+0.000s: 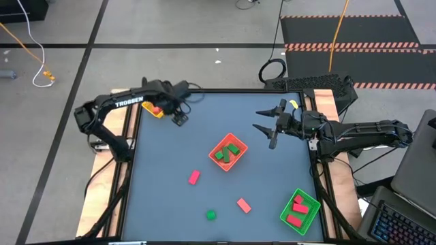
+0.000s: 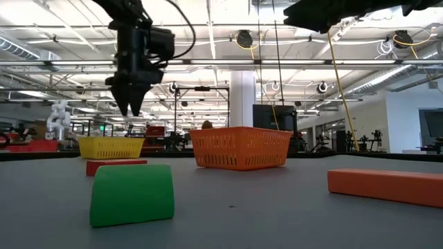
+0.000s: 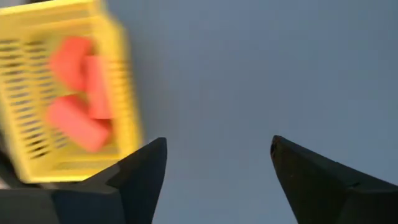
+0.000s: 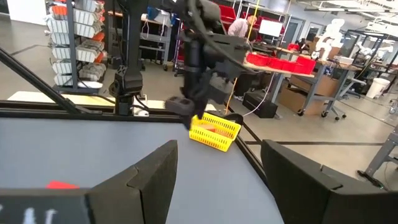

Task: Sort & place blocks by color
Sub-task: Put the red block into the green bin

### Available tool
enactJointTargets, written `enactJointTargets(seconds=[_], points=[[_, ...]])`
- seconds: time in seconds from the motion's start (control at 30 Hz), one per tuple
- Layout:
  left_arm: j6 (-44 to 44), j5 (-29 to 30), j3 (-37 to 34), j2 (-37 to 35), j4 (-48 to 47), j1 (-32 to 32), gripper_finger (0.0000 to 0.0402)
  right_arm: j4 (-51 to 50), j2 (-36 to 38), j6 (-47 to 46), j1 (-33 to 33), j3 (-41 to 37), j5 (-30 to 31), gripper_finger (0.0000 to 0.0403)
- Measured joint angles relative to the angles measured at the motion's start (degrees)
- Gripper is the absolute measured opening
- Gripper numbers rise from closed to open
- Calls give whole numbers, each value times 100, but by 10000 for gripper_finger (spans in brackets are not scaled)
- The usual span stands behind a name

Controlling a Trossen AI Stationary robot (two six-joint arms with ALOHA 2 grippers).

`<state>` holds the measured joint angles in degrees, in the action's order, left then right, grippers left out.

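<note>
Sorting looks partly done. Red blocks [image 3: 78,93] lie in the yellow tray [image 1: 155,110] at the worktop's far left corner, green blocks [image 1: 228,152] fill the red-orange tray [image 1: 215,145] near the middle, and red ones sit in the green tray [image 1: 310,216] at the near right corner. Three pieces lie loose toward the near edge: a pink block [image 1: 194,177], a green wedge [image 1: 211,215] and an orange-red brick [image 1: 244,205].

The left claw [image 1: 180,117] hangs empty and spread beside the yellow tray; its wrist view best shows that tray's contents. The right claw [image 1: 271,124], also spread and empty, hovers near the far right edge. The low view alone shows the wedge's rounded profile.
</note>
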<state>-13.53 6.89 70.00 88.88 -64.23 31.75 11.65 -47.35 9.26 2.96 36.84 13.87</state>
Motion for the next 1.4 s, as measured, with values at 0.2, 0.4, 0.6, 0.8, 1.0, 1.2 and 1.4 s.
enactJointTargets(seconds=[0.2, 0.4, 0.6, 0.8, 1.0, 1.2, 1.4], points=[[-77, -104, 0, 0, 424, -1339, 258, -6, -2, 8, -2, 0, 124, 224], [156, -105, 0, 0, 1303, -2715, 248, -80, -2, 44, 2, 0, 510, 224], [-161, 83, 82, 0, 2059, -3533, 250, -78, -2, 28, 2, 0, 560, 224], [379, 82, 179, 0, 3114, -4152, 250, -34, -2, -20, 2, 0, 560, 224], [427, 429, 181, 0, 3381, -4464, 250, -39, -2, -107, 2, 0, 558, 224], [-513, 391, 181, 2, 2130, -4744, 250, -77, -2, -153, 2, 0, 557, 224], [-1277, 772, 182, 504, 1317, -5104, 250, -76, -2, -323, -2, 0, 548, 224]])
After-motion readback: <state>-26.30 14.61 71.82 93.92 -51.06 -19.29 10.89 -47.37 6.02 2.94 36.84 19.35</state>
